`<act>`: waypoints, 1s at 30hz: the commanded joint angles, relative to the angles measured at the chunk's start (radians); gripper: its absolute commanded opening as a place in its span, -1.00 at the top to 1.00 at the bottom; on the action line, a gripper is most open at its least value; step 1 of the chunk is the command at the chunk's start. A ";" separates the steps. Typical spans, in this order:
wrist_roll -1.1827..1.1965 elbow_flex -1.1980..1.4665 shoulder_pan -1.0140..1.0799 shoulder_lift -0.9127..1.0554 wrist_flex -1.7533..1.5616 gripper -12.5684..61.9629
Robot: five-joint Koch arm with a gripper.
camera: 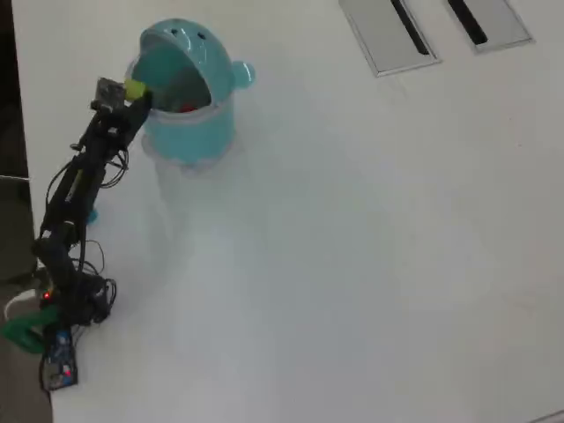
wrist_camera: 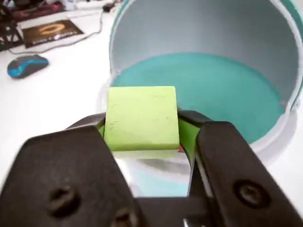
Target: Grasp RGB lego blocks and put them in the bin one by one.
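Observation:
A yellow-green lego block (wrist_camera: 142, 118) is pinched between the black jaws of my gripper (wrist_camera: 142, 120), which is shut on it. In the wrist view the block hangs at the near rim of the teal bin (wrist_camera: 279, 142), whose rounded lid stands flipped open behind the mouth. From overhead, the gripper (camera: 132, 92) holds the block (camera: 135, 88) at the left edge of the bin (camera: 189, 132). A small red thing (camera: 185, 107) lies inside the bin; it looks like a red block.
A blue-and-grey computer mouse (wrist_camera: 27, 65), a dark pad (wrist_camera: 49, 30) and cables lie on the white table at the wrist view's left. Two grey slotted plates (camera: 388, 31) sit at the overhead view's top right. The arm's base (camera: 62, 300) stands at the left edge.

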 commanded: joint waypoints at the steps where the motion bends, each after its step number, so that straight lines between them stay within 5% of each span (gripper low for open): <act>1: 0.000 -0.158 0.000 0.003 -0.127 0.27; 11: -0.032 -0.433 0.026 -0.239 -0.163 0.23; 13: -0.161 -0.508 0.032 -0.288 -0.163 -0.13; 17: -0.225 -0.508 0.028 -0.267 -0.163 -0.25; 30: -0.216 0.107 -0.170 0.255 0.061 -0.25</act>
